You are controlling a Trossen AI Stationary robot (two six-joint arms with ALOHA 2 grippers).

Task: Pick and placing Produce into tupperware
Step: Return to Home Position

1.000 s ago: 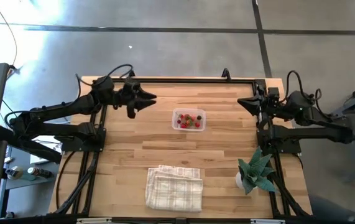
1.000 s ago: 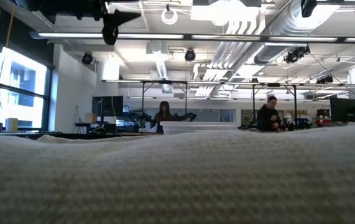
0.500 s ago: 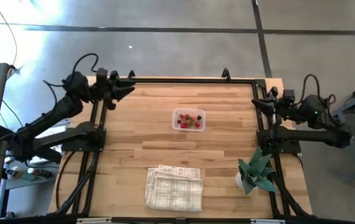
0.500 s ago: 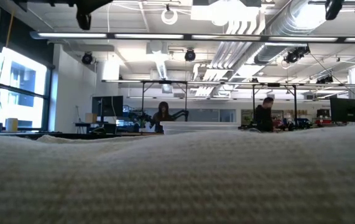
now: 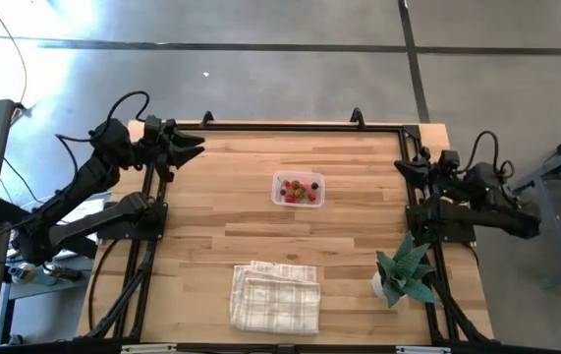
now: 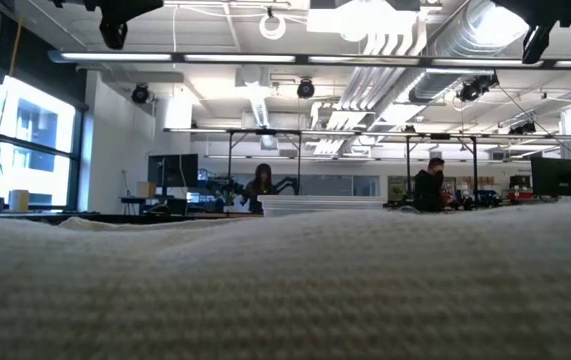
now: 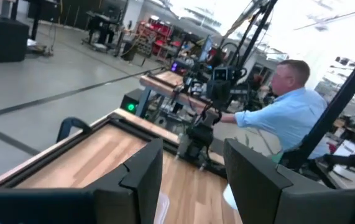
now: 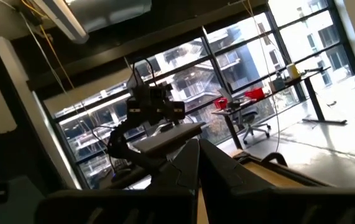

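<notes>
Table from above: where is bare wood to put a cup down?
Bare wood lies on the table between the tupperware and the folded cloth, and left of both. The near right corner is crowded by the plant; the left end effector and right end effector hang by the far corners.

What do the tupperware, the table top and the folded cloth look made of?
Tupperware: clear plastic, seemingly smooth; the produce shows through it.
Table top: light wood planks, matte; grain and seams show.
Folded cloth: woven fabric, perhaps cotton; checked pattern, soft folds, textured weave in the low view.
</notes>
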